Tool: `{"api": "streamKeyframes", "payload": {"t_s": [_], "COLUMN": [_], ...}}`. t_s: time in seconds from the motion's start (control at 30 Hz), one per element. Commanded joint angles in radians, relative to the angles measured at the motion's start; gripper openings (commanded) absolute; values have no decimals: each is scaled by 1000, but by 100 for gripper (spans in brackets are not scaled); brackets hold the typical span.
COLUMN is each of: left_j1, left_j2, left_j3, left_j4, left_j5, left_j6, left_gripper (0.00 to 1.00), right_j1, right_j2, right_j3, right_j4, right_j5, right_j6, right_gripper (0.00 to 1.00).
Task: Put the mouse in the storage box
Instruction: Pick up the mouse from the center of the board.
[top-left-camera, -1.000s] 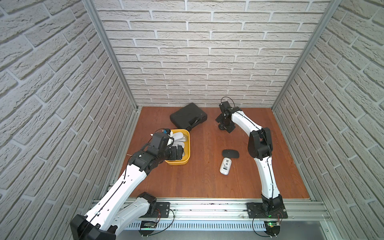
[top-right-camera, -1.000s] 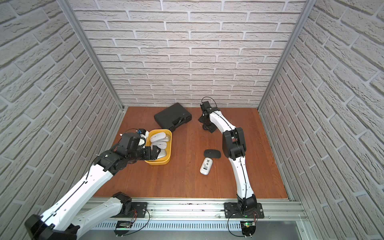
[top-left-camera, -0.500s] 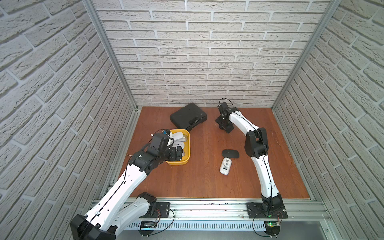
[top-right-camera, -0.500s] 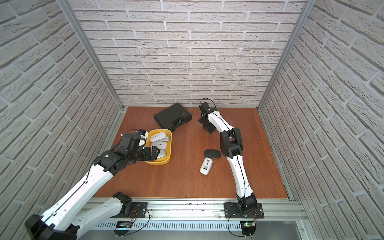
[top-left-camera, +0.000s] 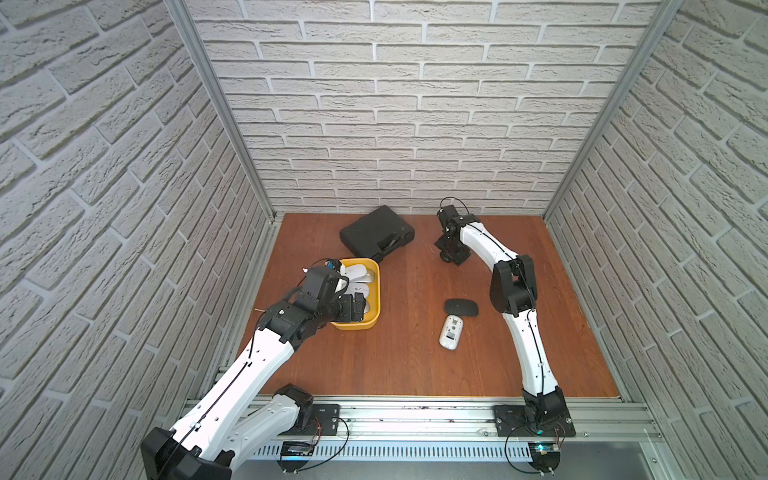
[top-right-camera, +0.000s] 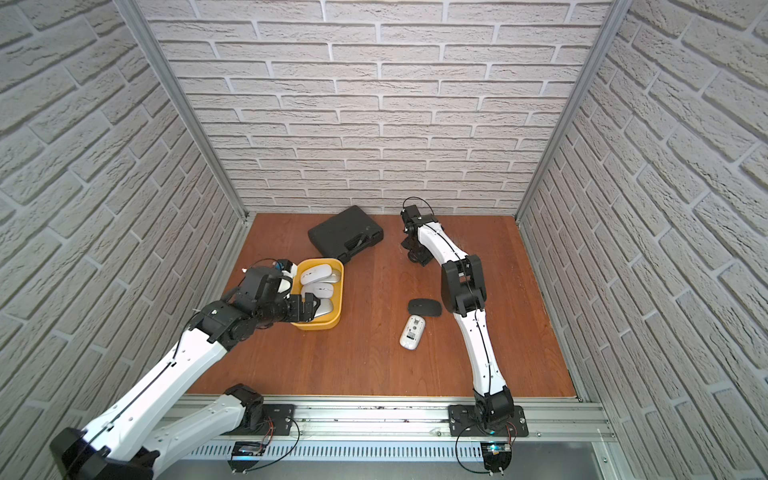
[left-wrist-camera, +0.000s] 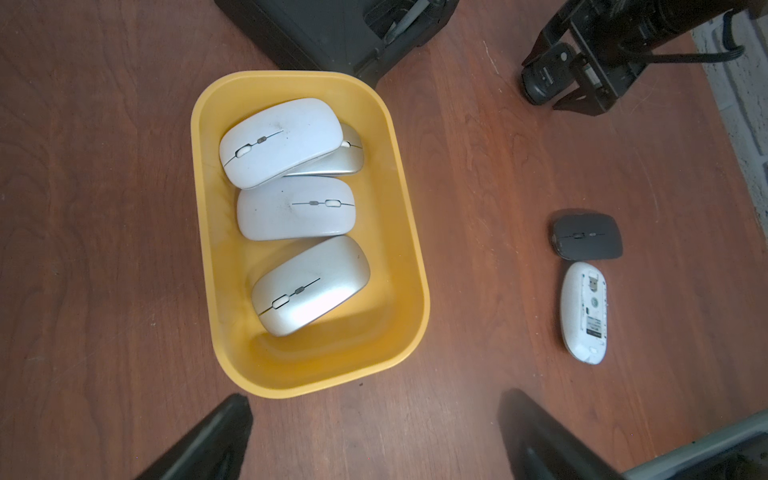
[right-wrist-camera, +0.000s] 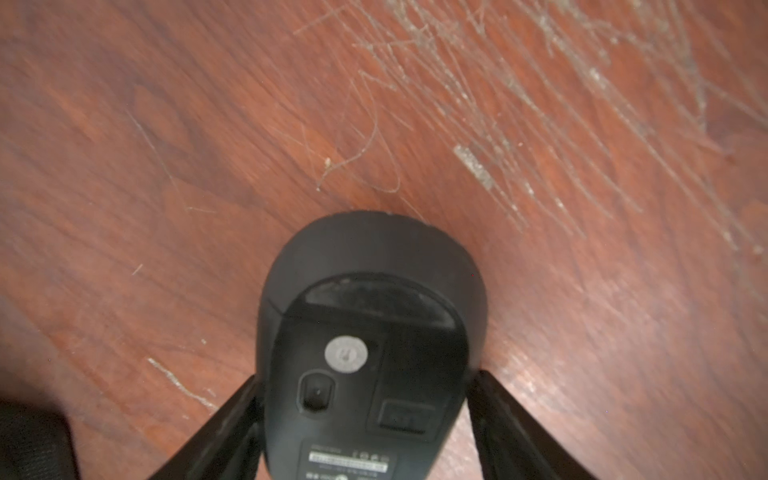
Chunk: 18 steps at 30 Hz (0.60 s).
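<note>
The yellow storage box (top-left-camera: 377, 291) (left-wrist-camera: 409, 232) holds several white and silver mice. My left gripper (top-left-camera: 356, 308) (left-wrist-camera: 374, 399) hangs open over the box's near end, with nothing between its fingers. At the back of the table my right gripper (top-left-camera: 451, 254) (right-wrist-camera: 368, 382) points down. It is shut on a black mouse (right-wrist-camera: 374, 266) that lies upside down on the wood, with a finger (right-wrist-camera: 232, 424) against each side. The left wrist view also shows this mouse (left-wrist-camera: 548, 79). Another black mouse (top-left-camera: 461, 307) and an overturned white mouse (top-left-camera: 451, 331) lie mid-table.
A black hard case (top-left-camera: 376, 237) with a handle lies behind the storage box, left of my right gripper. Brick walls close in the table on three sides. The wood under my right gripper is scratched.
My right gripper's fingers have closed in from wide open onto the black mouse's sides, and the right arm's elbow has shifted slightly. The left arm has not moved.
</note>
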Motion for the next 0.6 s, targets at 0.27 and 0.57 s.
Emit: {"api": "streamKeyframes", "payload": {"t_s": [0.27, 0.57], "left_j1": [-5, -5], "left_j2": [6, 3], "left_j3": [-12, -9], "left_j4": [12, 31], "left_j5": [-8, 25], "left_j6": [-5, -8], "left_gripper": [97, 97], "right_j1": [-10, 5], "right_j2": [-26, -220], "right_j3": [-124, -363], "right_j4": [42, 261], "right_j5": [40, 73], "right_j6": [-99, -310], "right_gripper": [52, 37]}}
